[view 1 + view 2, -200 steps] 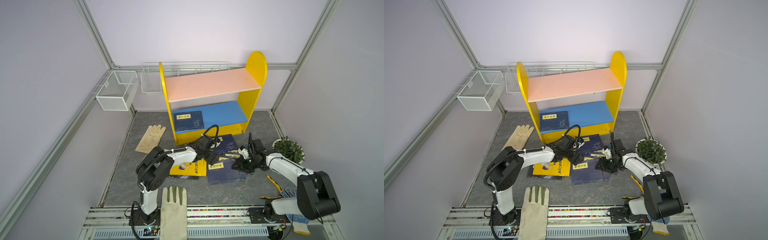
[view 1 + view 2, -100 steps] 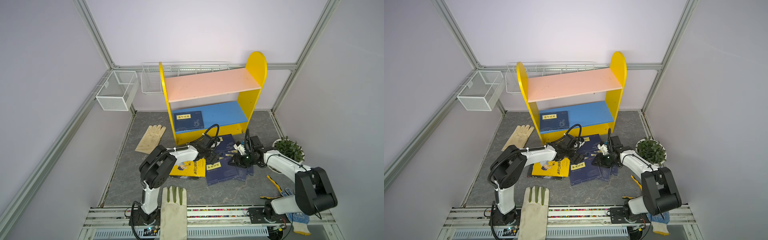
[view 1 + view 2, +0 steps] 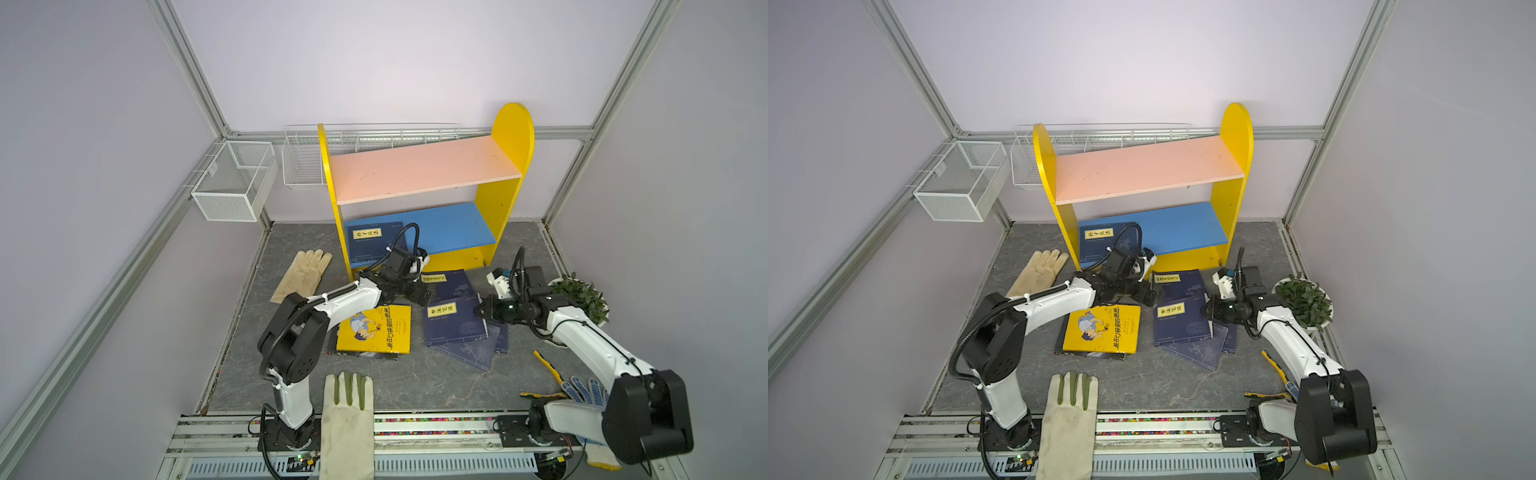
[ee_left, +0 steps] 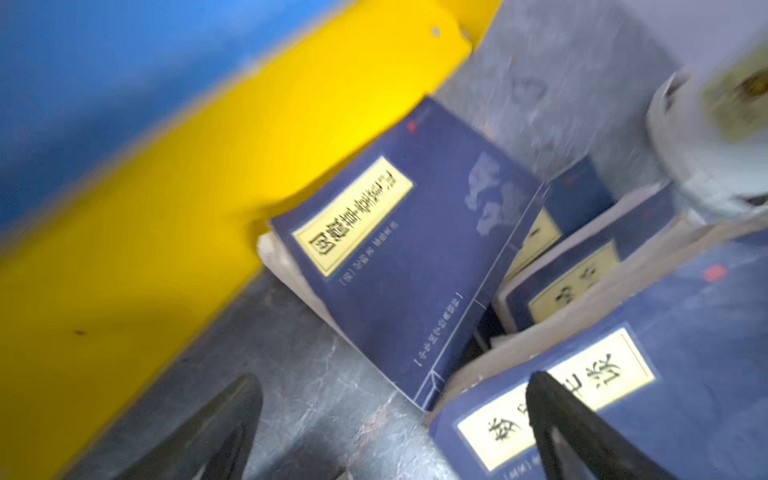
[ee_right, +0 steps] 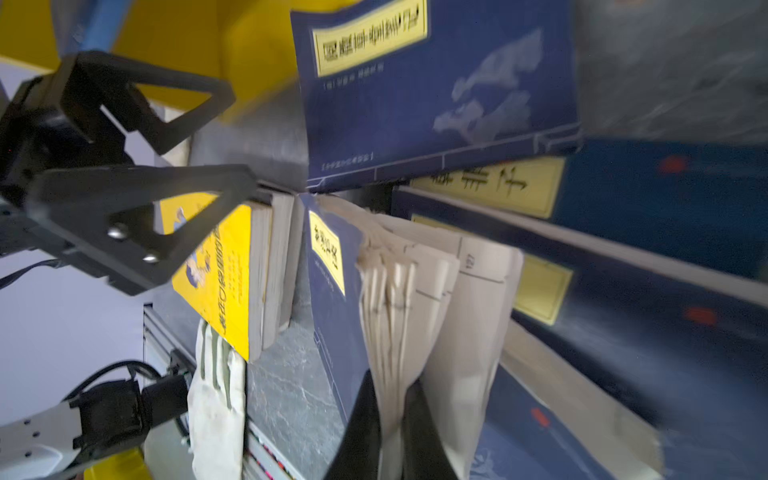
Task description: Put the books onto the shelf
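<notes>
In both top views the two-tier shelf (image 3: 424, 174), with yellow round-topped sides, a pink upper board and a blue lower board, stands at upper centre. One yellow-labelled navy paperback (image 3: 368, 245) lies on the left of its blue board. The rest lie on the grey stone-patterned tabletop (image 3: 415, 382) mid-frame: a bright yellow cartoon-cover paperback (image 3: 374, 330) and a heap of navy ones. The right tool (image 5: 390, 386) pinches a wad of pages of the topmost navy paperback (image 3: 455, 324). The left tool (image 4: 395, 378) is spread wide beside the navy paperback nearest the shelf foot (image 4: 399, 257).
</notes>
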Robot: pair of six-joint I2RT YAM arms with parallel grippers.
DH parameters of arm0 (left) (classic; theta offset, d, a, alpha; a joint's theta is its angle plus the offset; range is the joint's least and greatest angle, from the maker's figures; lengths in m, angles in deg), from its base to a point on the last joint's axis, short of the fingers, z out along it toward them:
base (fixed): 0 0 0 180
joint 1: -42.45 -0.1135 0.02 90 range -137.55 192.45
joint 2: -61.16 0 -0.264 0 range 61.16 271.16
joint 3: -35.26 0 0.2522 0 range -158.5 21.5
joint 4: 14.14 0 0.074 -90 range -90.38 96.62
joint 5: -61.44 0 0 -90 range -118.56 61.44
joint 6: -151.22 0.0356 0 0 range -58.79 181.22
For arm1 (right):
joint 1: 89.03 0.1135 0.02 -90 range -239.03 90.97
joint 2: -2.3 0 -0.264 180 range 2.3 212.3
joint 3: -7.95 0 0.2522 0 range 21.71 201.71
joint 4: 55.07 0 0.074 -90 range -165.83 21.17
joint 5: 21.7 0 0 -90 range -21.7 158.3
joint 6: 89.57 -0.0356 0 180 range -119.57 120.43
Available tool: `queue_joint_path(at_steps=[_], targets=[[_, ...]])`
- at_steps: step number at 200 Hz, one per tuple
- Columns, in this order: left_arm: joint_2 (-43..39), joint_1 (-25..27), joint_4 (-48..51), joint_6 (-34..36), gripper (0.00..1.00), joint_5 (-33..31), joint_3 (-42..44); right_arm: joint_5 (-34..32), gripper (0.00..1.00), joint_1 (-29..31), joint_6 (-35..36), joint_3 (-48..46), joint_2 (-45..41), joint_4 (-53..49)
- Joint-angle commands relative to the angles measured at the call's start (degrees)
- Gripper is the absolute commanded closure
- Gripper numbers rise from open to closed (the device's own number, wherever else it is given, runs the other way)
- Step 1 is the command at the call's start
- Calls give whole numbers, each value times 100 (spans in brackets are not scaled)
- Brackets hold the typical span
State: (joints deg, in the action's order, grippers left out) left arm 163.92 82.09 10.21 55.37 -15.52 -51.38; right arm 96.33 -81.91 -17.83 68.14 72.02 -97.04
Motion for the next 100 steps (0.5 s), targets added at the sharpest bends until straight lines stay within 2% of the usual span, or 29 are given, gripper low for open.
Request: queue_joint_path(at_steps=[1, 22, 38, 66, 86, 100], targets=[[-467, -441, -515, -679, 1, 1372, -69, 417, 93, -352, -248, 245, -430, 507], [-571, -847, -748, -1159, 1, 2354, 115, 1033, 93, -560, -513, 324, -550, 957], [-594, -1022, -732, -1304, 1, 2809, 229, 1404, 93, -585, -869, 335, -556, 1504], [-672, -1037, -399, -1131, 1, 3073, 398, 1708, 93, -572, -1434, 357, -451, 2402], [-787, -1037, -195, -946, 1, 3084, 466, 1832, 93, -563, -1432, 644, -417, 2528], [-797, -1035, -180, -923, 1, 3328, 481, 1891, 93, -558, -1391, 747, -423, 2519]])
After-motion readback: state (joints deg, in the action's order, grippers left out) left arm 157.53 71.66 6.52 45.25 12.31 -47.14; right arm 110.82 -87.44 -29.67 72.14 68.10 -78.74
